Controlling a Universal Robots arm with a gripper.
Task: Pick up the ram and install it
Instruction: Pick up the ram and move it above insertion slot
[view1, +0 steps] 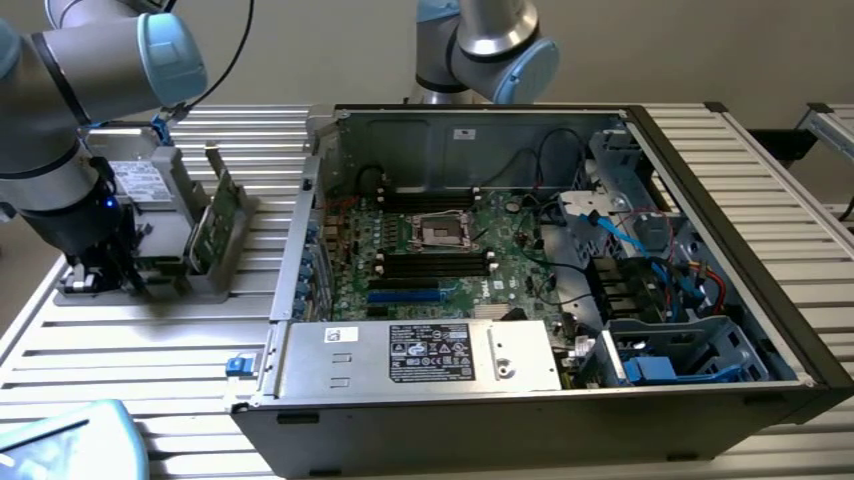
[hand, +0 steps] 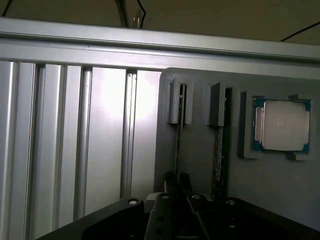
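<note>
- In the exterior view the gripper (view1: 104, 278) is in view over the holder (view1: 174, 285), at the exterior view's left.
- In the wrist view the ram (hand: 178, 142) is seen edge-on. Its near end is covered by the gripper (hand: 177, 181), and its chips cannot be made out.
- A second stick (hand: 218, 150) is seen edge-on in the neighbouring slot. What kind of board it is cannot be told.
- The memory slots on the motherboard (view1: 467, 255) are too crowded to be counted with certainty.
- The gripper is clamped on the ram. One finger (hand: 169, 182) is set at each side of the thin edge, with almost no gap left.
- The ram is stood upright in its slot of the holder (hand: 197, 130), which is set on the table (view1: 134, 345), well apart from the case (view1: 534, 425).
- Counted from the exterior view's left are one arm (view1: 67, 110) lowered over the holder, one green card (view1: 214, 225) upright just beside it, one open case, and one second arm (view1: 481, 40) behind that case.
- In the holder, two slots, two sticks and one CPU (hand: 282, 125) in its own recess are counted.
</note>
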